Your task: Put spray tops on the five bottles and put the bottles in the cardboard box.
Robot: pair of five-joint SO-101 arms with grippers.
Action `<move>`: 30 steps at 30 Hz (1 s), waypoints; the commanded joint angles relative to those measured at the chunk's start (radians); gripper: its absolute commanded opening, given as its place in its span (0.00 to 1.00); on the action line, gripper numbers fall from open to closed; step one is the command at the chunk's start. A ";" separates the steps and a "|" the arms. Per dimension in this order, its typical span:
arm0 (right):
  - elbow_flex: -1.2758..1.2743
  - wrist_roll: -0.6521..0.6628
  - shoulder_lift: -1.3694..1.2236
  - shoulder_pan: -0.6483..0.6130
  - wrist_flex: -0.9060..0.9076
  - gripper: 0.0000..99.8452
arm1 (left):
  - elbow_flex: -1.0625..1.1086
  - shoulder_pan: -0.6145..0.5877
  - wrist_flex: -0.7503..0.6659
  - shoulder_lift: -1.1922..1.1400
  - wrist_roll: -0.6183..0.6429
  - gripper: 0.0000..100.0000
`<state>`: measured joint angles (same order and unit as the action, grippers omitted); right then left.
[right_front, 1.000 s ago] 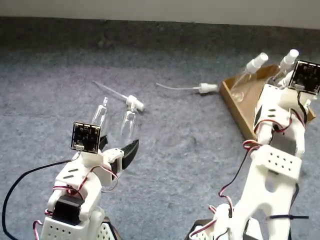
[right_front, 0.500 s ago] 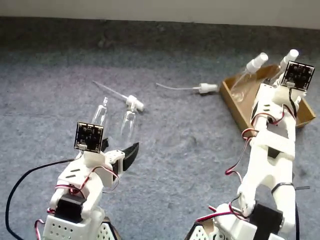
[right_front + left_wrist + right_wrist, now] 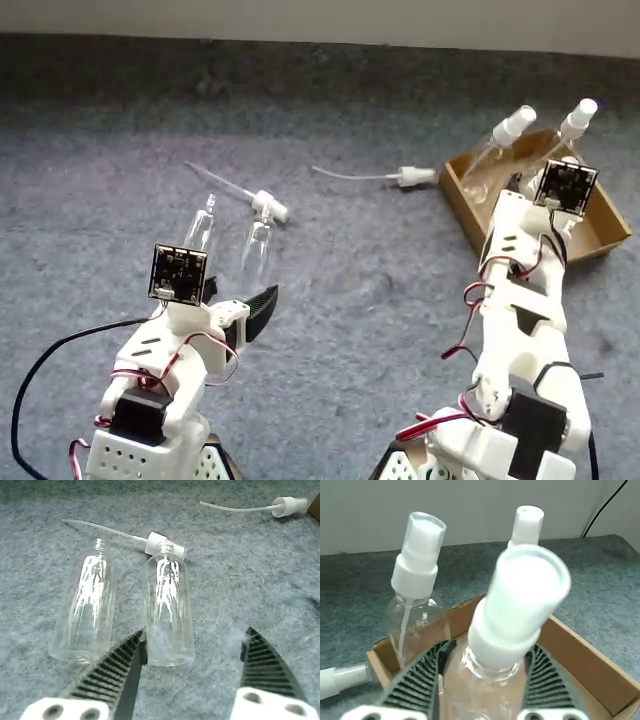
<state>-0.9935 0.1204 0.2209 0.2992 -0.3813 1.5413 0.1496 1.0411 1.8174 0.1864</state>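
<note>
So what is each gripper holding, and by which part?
Right gripper grips a capped bottle at its shoulder, just under the spray top. Left gripper is open, holding nothing.

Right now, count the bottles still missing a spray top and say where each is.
2, side by side on the carpet before the left gripper: one bottle, and a second bottle, its neck beside a loose spray top. The box is partly hidden.

From behind me, the high camera looks down over everything. My left wrist camera looks closely at two open bottles (image 3: pixel 167 610) ahead of my left gripper (image 3: pixel 195 632). The right looks past my right gripper (image 3: pixel 490 650) and its capped bottle (image 3: pixel 515 610) into the cardboard box (image 3: pixel 580 652). The high view shares both spots.
</note>
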 commanded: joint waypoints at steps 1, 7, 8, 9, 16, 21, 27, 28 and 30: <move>0.005 -0.008 0.010 -0.038 -0.028 0.08 | -0.002 -0.002 -0.002 0.001 0.006 0.27; 0.005 -0.008 0.008 -0.047 -0.028 0.08 | -0.002 -0.002 -0.002 0.001 0.006 0.27; 0.005 -0.008 0.008 -0.047 -0.028 0.08 | -0.002 -0.002 -0.002 0.001 0.006 0.27; 0.005 -0.008 0.007 -0.047 -0.028 0.08 | -0.002 -0.002 -0.002 0.001 0.006 0.27; 0.062 -0.009 -0.087 -0.044 -0.030 0.08 | -0.002 -0.002 -0.002 0.001 0.006 0.27; 0.071 -0.051 -0.105 -0.044 -0.030 0.08 | -0.002 -0.002 -0.002 0.001 0.006 0.27; 0.085 -0.049 -0.107 -0.047 -0.054 0.08 | -0.002 -0.002 -0.002 0.001 0.006 0.27; 0.081 -0.048 -0.107 -0.047 -0.065 0.08 | -0.002 -0.002 -0.002 0.001 0.006 0.27; 0.079 -0.048 -0.107 -0.047 -0.071 0.08 | -0.002 -0.002 -0.002 0.001 0.006 0.27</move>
<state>-0.9643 0.0821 0.1089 0.2624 -0.4212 1.5413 0.1496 1.0411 1.8174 0.1864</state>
